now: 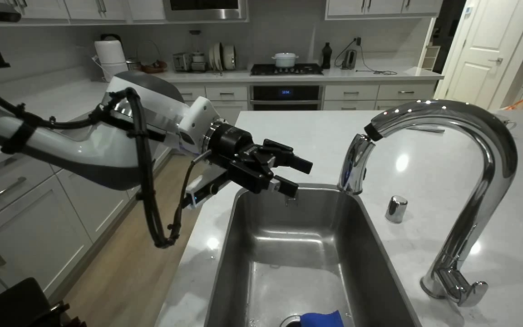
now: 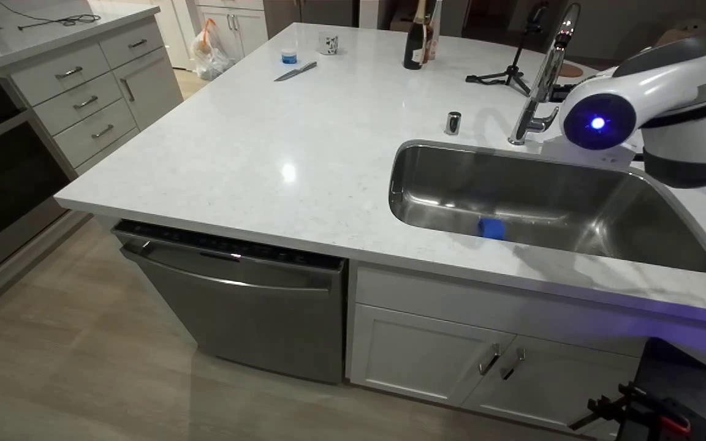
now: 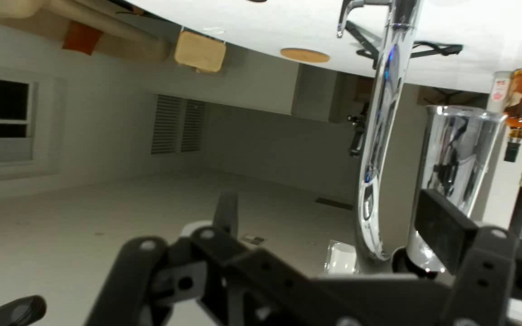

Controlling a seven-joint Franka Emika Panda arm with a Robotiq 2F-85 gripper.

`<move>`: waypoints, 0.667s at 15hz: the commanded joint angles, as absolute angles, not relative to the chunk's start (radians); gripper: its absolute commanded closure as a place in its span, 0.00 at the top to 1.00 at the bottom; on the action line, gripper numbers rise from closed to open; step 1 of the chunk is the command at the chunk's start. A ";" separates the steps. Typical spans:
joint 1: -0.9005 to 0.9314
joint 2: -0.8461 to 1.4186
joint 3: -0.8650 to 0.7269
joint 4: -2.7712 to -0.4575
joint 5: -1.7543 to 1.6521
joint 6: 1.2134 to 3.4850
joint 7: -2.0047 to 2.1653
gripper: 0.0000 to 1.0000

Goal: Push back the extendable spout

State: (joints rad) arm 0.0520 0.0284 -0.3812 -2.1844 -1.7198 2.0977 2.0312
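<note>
The extendable spout is a short chrome cylinder hanging at the free end of the arched chrome faucet, over the sink's far right corner. Its upper end is askew to the black collar at the neck's tip. My gripper stands open to the left of the spout, apart from it, with nothing between its fingers. In the wrist view, which is upside down, the spout shows large at the right, partly covered by one finger. An exterior view hides the gripper behind the arm.
Below lies the steel sink with a blue object in it. A small chrome cap stands on the counter beside the sink. Farther off are a black tripod, bottles and a knife.
</note>
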 commanded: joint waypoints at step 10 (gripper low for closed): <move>-0.151 0.086 -0.223 -2.118 -1.922 2.306 2.027 1.00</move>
